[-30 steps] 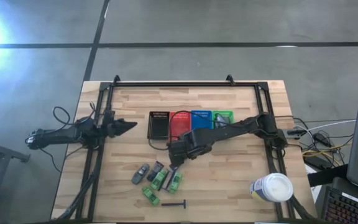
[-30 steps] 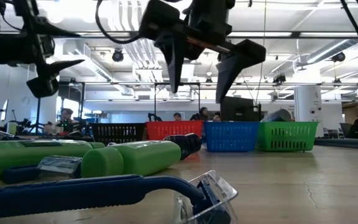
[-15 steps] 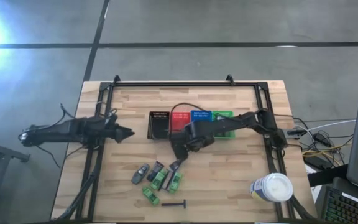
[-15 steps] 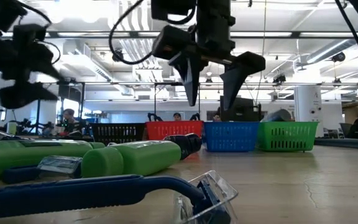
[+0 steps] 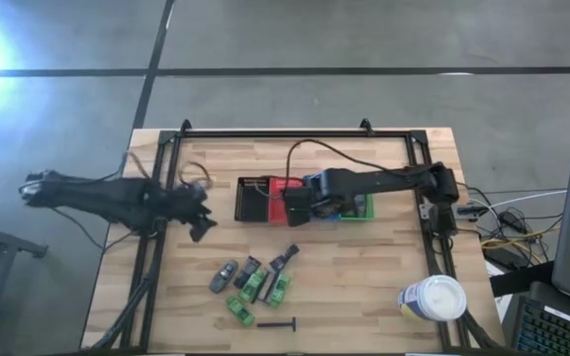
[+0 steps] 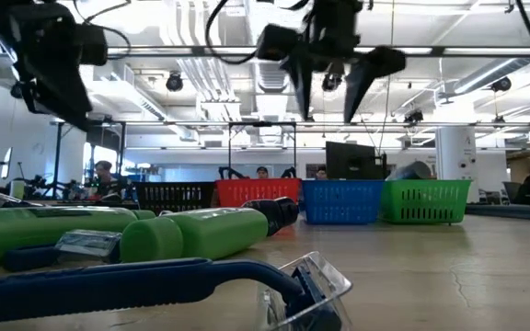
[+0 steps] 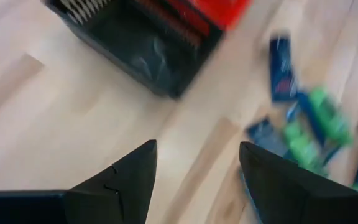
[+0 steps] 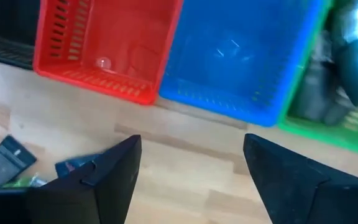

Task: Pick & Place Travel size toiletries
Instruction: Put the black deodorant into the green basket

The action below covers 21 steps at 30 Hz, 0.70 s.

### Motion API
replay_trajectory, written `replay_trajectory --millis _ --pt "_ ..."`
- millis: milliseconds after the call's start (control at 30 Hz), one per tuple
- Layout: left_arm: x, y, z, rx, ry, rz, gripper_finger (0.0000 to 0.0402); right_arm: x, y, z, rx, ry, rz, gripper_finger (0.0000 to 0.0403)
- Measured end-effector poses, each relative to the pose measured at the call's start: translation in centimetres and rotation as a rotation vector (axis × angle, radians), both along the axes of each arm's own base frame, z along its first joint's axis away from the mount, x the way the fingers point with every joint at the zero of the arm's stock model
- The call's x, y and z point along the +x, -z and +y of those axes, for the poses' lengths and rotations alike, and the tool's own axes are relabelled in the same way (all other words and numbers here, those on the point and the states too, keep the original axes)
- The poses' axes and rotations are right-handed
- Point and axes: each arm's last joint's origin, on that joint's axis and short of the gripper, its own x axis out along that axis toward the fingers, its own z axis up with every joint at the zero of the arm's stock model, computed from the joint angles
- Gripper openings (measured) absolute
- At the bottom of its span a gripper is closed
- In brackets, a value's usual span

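Two pincers apart, empty | right pincer (image 5: pixel 298 209) above baskets (image 5: pixel 287 188) | left pincer (image 5: pixel 202 222) approaching toiletries (image 5: pixel 255 284) | next: descend, grasp one.

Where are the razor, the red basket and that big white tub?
razor (image 5: pixel 279 322): high view, middle of its thin dark handle.
red basket (image 8: pixel 114 37): right wrist view, its bare floor.
white tub (image 5: pixel 431 298): high view, centre of its round top.
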Motion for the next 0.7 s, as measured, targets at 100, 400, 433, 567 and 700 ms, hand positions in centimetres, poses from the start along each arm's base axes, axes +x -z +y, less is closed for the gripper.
replay_trajectory --millis 100,400,433,567,700 --pt "0.9 0.9 -1.6 -0.017 0.055 0.077 0.0234 -1.6 -1.0 0.8 -0.014 0.043 0.021 0.0272" --pt "0.9 1.9 -7.7 -0.038 -0.070 0.078 0.0234 -8.6 -3.6 3.1 -0.123 0.076 0.008 0.0270" --pt "0.9 1.7 -8.4 -0.065 -0.095 0.061 0.0234 -9.4 -3.7 3.3 -0.121 0.067 -0.003 0.0273" --pt "0.9 2.2 -10.7 -0.125 -0.145 0.112 0.0238 -12.1 -3.3 4.4 -0.133 0.017 -0.046 0.0287" --pt "2.0 2.6 -12.7 -0.185 -0.151 0.213 0.0265 -13.8 -2.1 5.6 -0.136 -0.038 -0.083 0.0303"
